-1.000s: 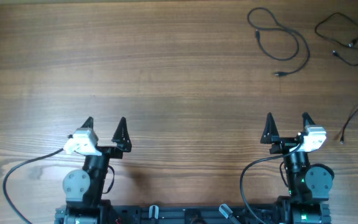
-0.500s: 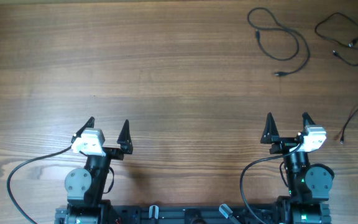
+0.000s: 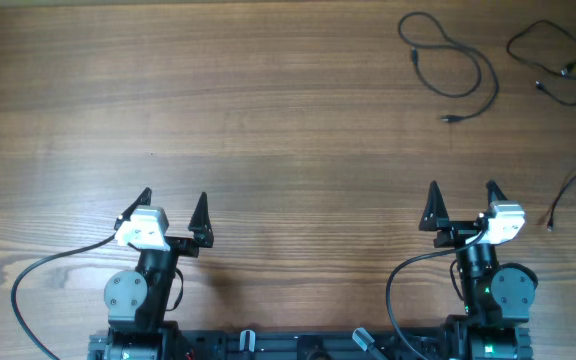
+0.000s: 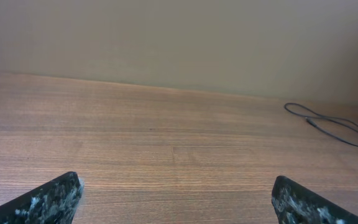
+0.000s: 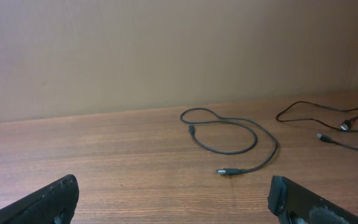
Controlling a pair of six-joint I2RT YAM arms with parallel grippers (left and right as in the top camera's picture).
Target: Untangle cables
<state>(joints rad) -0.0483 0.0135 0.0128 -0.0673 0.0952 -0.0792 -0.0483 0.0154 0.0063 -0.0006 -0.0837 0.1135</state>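
At the near edge of the wooden table, both arms sit drawn in close to their bases. The left gripper has its jaws spread wide with nothing between them, and so does the right gripper. All the cables lie in the far right part of the table, well away from the left gripper. A looped cable lies out flat with one plug tip trailing toward the near side. A second cable is bunched in the far right corner and runs off the frame edge. A third cable curves in from the right edge, its plug end not far from the right gripper. No knot shows. The three lie apart from one another, not touching. In the corner one the strands cross near its plugs, and I cannot tell whether that is one cord or two. My read is that the separating is largely done and the arms are parked. If anything remains, it is that corner bunch. It would call for the right arm to reach far forward and right, come down with jaws wide over a single strand near a plug, pinch only that strand, and draw it clear without dragging its neighbour. The left arm is too far across to help.
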